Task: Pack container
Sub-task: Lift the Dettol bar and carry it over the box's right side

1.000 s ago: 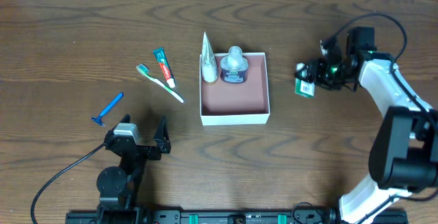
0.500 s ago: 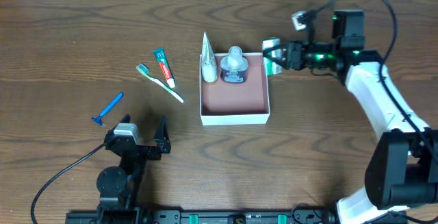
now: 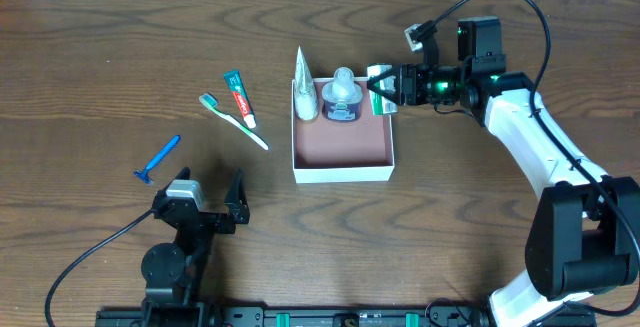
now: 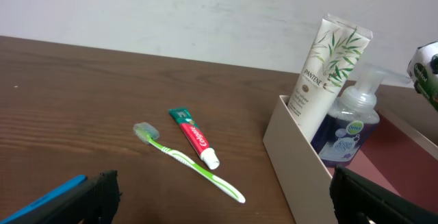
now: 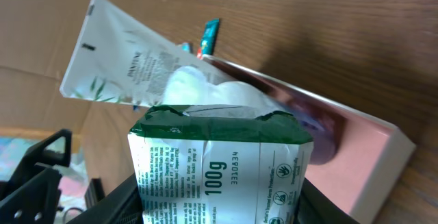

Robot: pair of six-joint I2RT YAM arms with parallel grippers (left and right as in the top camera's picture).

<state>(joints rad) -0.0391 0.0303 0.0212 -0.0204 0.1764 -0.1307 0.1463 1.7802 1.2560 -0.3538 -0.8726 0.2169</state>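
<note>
The container (image 3: 343, 173) is a shallow white box with a pinkish-brown inside, at the table's middle. A white Pantene tube (image 3: 304, 89) and a blue soap pump bottle (image 3: 342, 95) stand in its far part. My right gripper (image 3: 384, 85) is shut on a green and white soap packet (image 5: 222, 162) and holds it over the box's far right corner. My left gripper (image 3: 207, 195) is open and empty near the front left, its fingers (image 4: 219, 196) wide apart. A green toothbrush (image 3: 235, 121), a small toothpaste tube (image 3: 239, 98) and a blue razor (image 3: 158, 158) lie left of the box.
The toothbrush (image 4: 188, 162) and toothpaste (image 4: 194, 138) lie in front of the left gripper, with the box wall (image 4: 294, 157) to its right. A black cable (image 3: 85, 262) runs from the left gripper out to the left and off the front edge.
My right arm has carried the soap packet leftward from the table's right side to above the box's far right corner. The left arm has not moved.
</note>
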